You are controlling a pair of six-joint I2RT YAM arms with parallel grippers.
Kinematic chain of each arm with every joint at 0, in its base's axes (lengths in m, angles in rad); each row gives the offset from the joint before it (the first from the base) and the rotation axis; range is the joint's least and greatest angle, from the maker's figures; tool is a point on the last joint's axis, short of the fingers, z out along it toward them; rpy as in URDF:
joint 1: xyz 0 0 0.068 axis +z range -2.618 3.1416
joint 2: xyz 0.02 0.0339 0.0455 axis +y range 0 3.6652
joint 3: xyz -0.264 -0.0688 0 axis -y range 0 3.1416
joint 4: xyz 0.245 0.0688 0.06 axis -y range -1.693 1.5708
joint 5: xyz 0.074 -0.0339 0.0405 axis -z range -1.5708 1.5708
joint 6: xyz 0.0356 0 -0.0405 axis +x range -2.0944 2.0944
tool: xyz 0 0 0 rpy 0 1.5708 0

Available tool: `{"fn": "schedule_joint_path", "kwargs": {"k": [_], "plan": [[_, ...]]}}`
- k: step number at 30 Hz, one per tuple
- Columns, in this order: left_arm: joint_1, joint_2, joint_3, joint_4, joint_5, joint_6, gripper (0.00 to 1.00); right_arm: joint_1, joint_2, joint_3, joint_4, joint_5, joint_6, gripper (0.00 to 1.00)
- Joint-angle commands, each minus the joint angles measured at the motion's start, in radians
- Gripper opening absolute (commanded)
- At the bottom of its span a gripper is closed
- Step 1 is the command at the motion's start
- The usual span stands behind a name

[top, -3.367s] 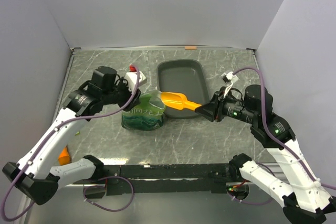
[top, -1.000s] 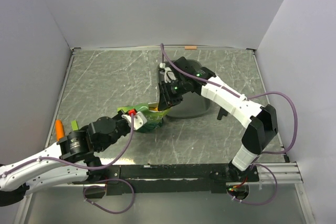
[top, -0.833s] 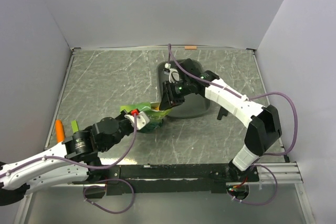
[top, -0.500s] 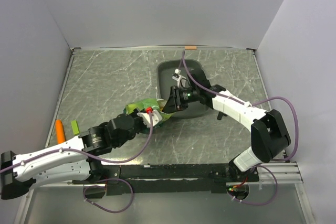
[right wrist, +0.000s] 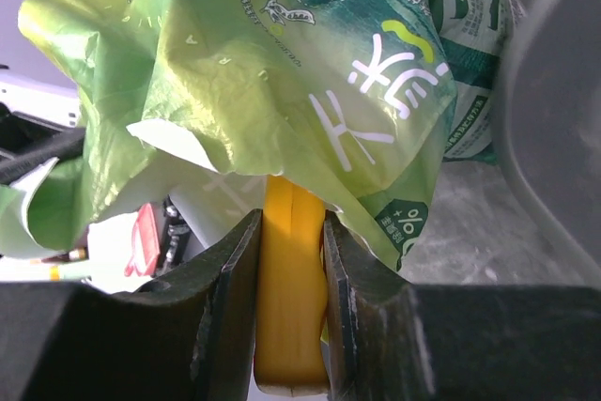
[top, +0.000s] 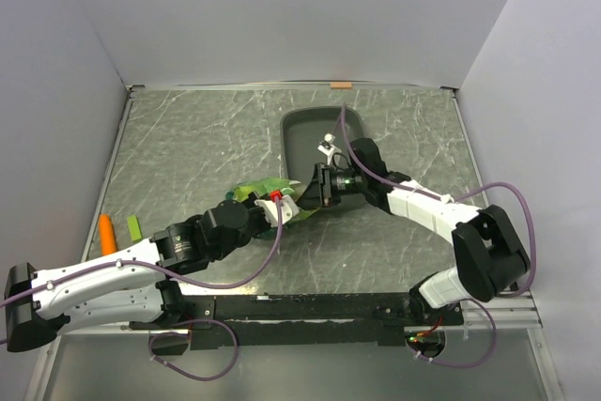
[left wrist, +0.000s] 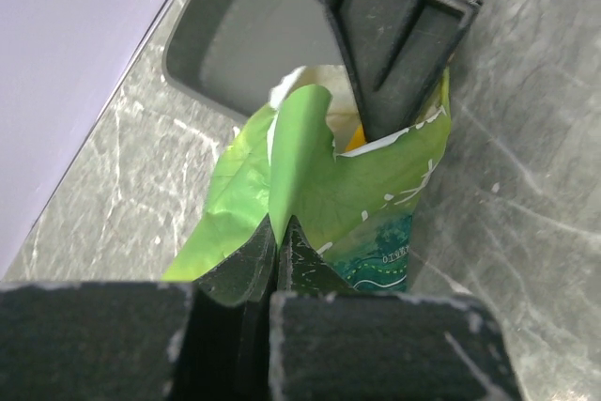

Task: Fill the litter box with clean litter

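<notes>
The dark grey litter box (top: 324,129) lies at the back centre of the table, its inside bare in every view. A crinkled green bag (top: 255,192) stands at its near left corner. My left gripper (left wrist: 279,224) is shut on a flap of the bag's rim (left wrist: 299,166) and holds the mouth up. My right gripper (right wrist: 291,218) is shut on the handle of an orange scoop (right wrist: 293,298), whose bowl is hidden inside the bag (right wrist: 310,91). From above, the right gripper (top: 315,190) sits at the bag's mouth, just over the box's near edge. The clean litter is hidden.
An orange object (top: 109,233) and a small green piece (top: 132,226) lie by the left wall. A strip of orange tape (top: 341,84) marks the table's back edge. White walls close three sides. The right arm's cable (top: 488,190) loops over the right half.
My right gripper came down from above the litter box toward the bag's mouth, and the scoop went into the bag. My left arm stretched right, carrying the bag's rim with it.
</notes>
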Motion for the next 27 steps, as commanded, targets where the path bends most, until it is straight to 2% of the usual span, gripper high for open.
{"fn": "schedule_joint_path", "kwargs": {"k": [1,3,12,17,22,27], "plan": [[-0.002,0.021,0.032,0.092,0.047,-0.026,0.01,-0.055,-0.078,-0.112,-0.027,-0.052,0.043,0.0],[-0.003,0.035,0.031,0.102,0.055,-0.028,0.01,-0.068,-0.098,-0.134,0.025,-0.069,0.075,0.0],[-0.003,0.121,0.021,0.115,0.061,-0.023,0.01,-0.078,-0.164,-0.171,0.06,-0.125,0.131,0.0],[-0.005,0.081,0.001,0.108,0.039,-0.016,0.01,-0.055,-0.143,-0.191,0.149,-0.139,0.198,0.0],[-0.003,0.017,-0.005,0.047,0.021,-0.013,0.01,0.11,-0.048,-0.154,0.286,-0.077,0.317,0.0],[-0.003,-0.048,-0.006,-0.021,0.003,-0.029,0.01,0.236,0.131,-0.123,0.626,-0.028,0.497,0.0]]}}
